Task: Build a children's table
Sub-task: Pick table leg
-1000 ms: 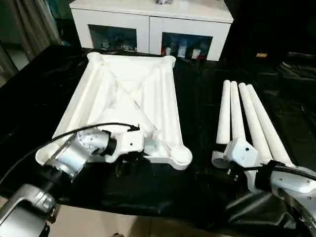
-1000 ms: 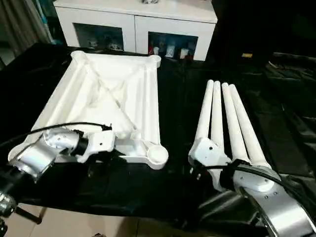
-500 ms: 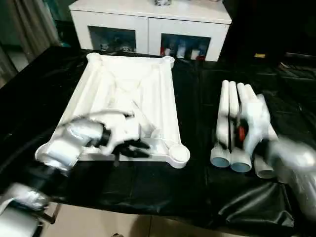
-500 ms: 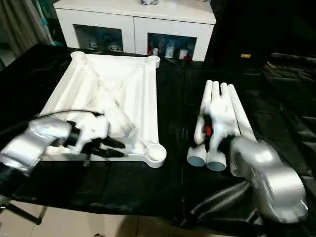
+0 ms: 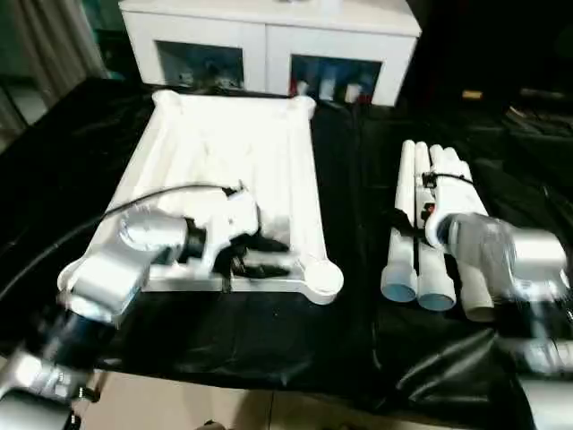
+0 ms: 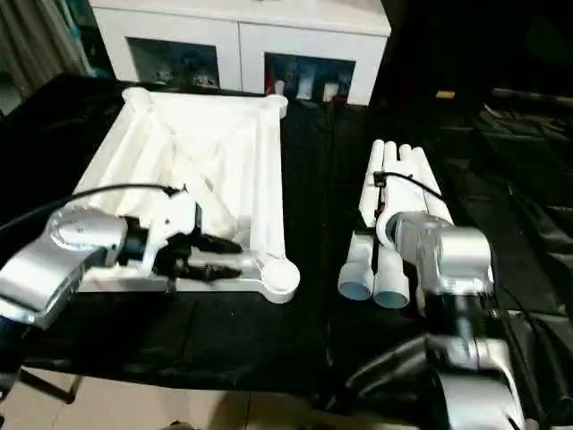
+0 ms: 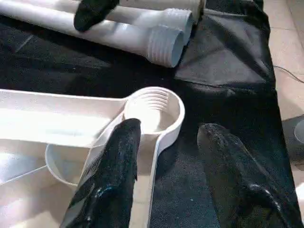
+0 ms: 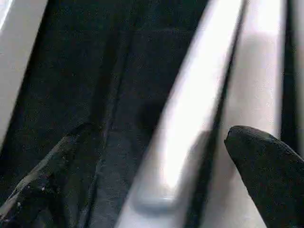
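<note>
Two grippers work over the black-sheeted work table, and I use the tabletop of the children's table as the landmark. It lies upside down, ribs up, on the left half of the sheet. At its near edge the left gripper reaches toward the near right corner socket. Its fingers are spread, one over the rim of the top and one over the sheet outside, and they pinch nothing. In the left wrist view the socket has thread rings inside it.

To the right of the tabletop, apart from it, four tube legs lie side by side, their open ends toward the robot. The right gripper is over the innermost legs, its fingers spread wide on each side of one tube and not pressed on it.

I judge that the step in hand is to take the first leg. To do it well, the right gripper should go down until one tube only is between the fingers, near its middle, then close firmly so it does not roll. The left gripper could steady the top beside the socket.

Beyond the tabletop stands a white glass-door cabinet.
</note>
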